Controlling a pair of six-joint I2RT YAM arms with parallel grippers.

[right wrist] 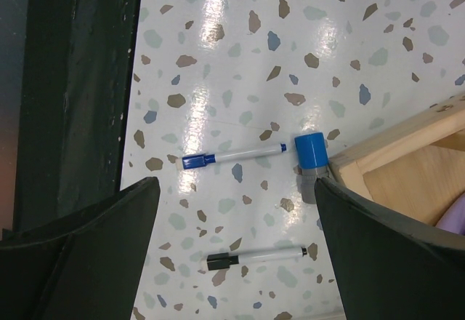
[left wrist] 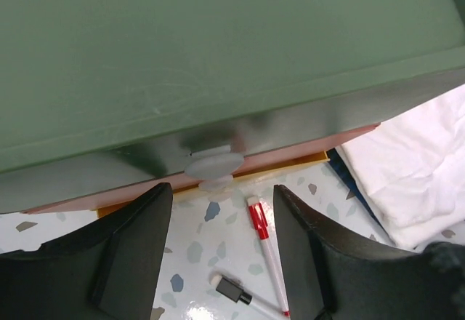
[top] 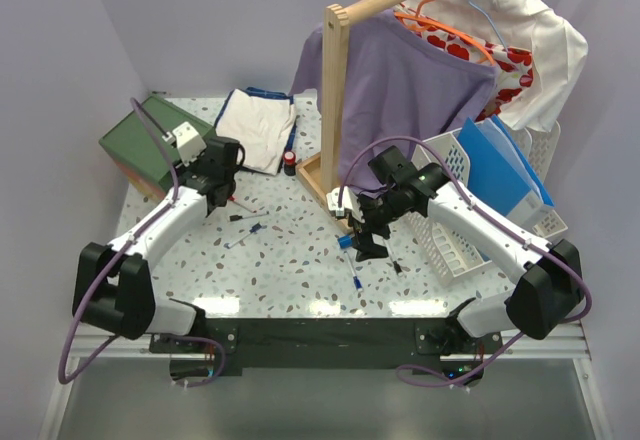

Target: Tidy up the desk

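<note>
The desk (top: 300, 270) is a white terrazzo top with a black front rail (right wrist: 73, 80). My left gripper (top: 222, 198) is open and empty, well above the desk in front of the green-topped drawer box (left wrist: 218, 51) and its pale knob (left wrist: 213, 166). A red-capped marker (left wrist: 263, 241) and a black-capped marker (left wrist: 236, 291) lie between its fingers (left wrist: 138, 247). My right gripper (top: 365, 245) is open and empty above a blue-capped marker (right wrist: 232, 155) and a black-capped marker (right wrist: 254, 257). A blue-topped grey cylinder (right wrist: 311, 160) lies against the wooden rack base (right wrist: 392, 174).
A folded white cloth (top: 255, 128) lies at the back, beside a small red and black bottle (top: 289, 165). A wooden clothes rack (top: 335, 90) holds a purple garment and hangers. A white basket (top: 470, 245) with blue folders stands at the right. Another blue marker (top: 245, 237) lies left of centre.
</note>
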